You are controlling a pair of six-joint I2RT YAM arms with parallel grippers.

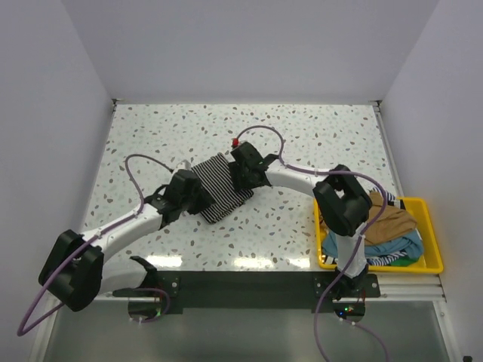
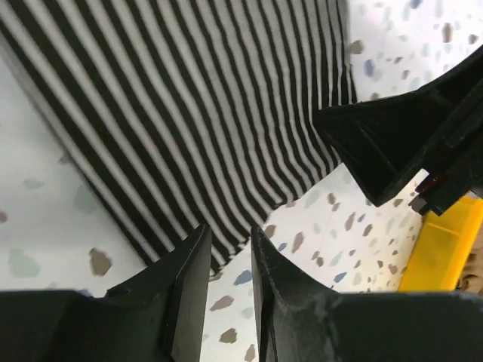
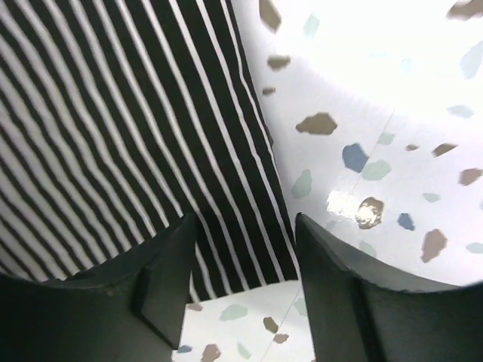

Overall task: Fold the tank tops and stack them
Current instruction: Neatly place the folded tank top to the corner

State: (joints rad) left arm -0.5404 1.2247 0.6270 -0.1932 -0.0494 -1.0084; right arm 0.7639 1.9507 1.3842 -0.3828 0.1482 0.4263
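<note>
A black-and-white striped tank top [image 1: 219, 188] lies folded into a small rectangle at the middle of the speckled table. My left gripper [image 1: 198, 197] is at its left edge. In the left wrist view the left gripper [image 2: 230, 230] stands narrowly open just off the striped cloth's [image 2: 189, 113] corner, with bare table between its fingers. My right gripper [image 1: 245, 177] is at the top's right edge. In the right wrist view it [image 3: 247, 222] is wide open over a corner of the cloth [image 3: 113, 128], holding nothing. A tan-brown tank top [image 1: 389, 220] and a teal one [image 1: 396, 247] lie in the bin.
A yellow bin [image 1: 430, 226] stands at the table's right near corner, beside the right arm's base. White walls enclose the table on three sides. A purple cable [image 1: 260, 132] loops over the table behind the right gripper.
</note>
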